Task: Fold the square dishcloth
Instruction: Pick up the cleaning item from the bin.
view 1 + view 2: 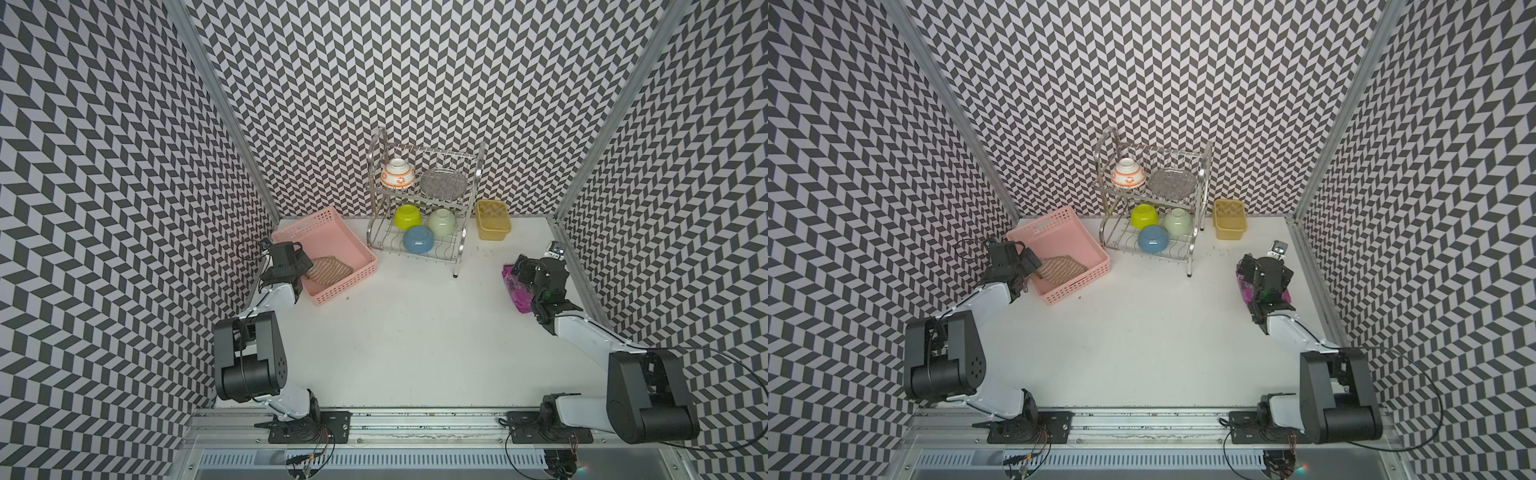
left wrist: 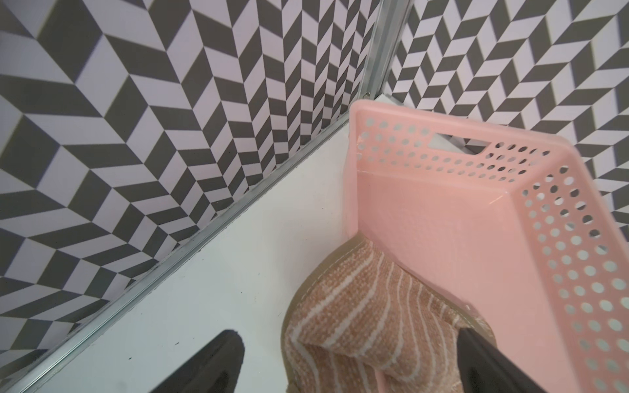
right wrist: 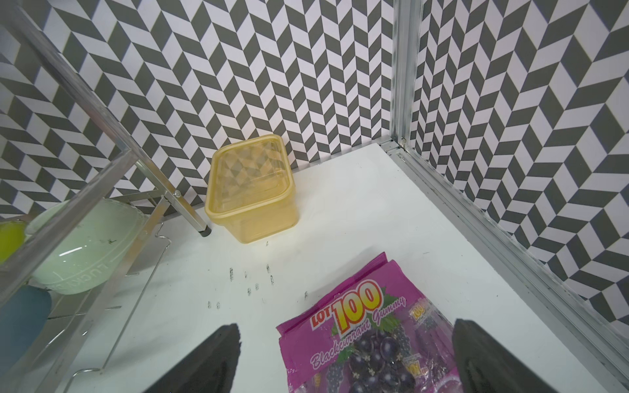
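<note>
The folding looked barely begun; the dishcloth (image 1: 331,269) lay rumpled inside the basket (image 1: 345,284), not spread on the table (image 1: 415,332), and no clean fold could be made out (it may have been doubled over, but that could not be told); by my reading, lifting it out, laying it flat and making the folds were all left to do. The left gripper (image 2: 347,333) hung over the cloth's near end with jaws wide, one finger outside the basket wall and one inside, holding nothing; there the cloth humped up over the wall. The right gripper (image 3: 343,326), jaws also wide and empty, hung over a purple bag (image 3: 374,357), well apart from the cloth. In both top views the cloth read as a diamond; its long axis ran from the left gripper toward the basket's opposite wall, a corner pointing that way; its stripes ran roughly along that line.
</note>
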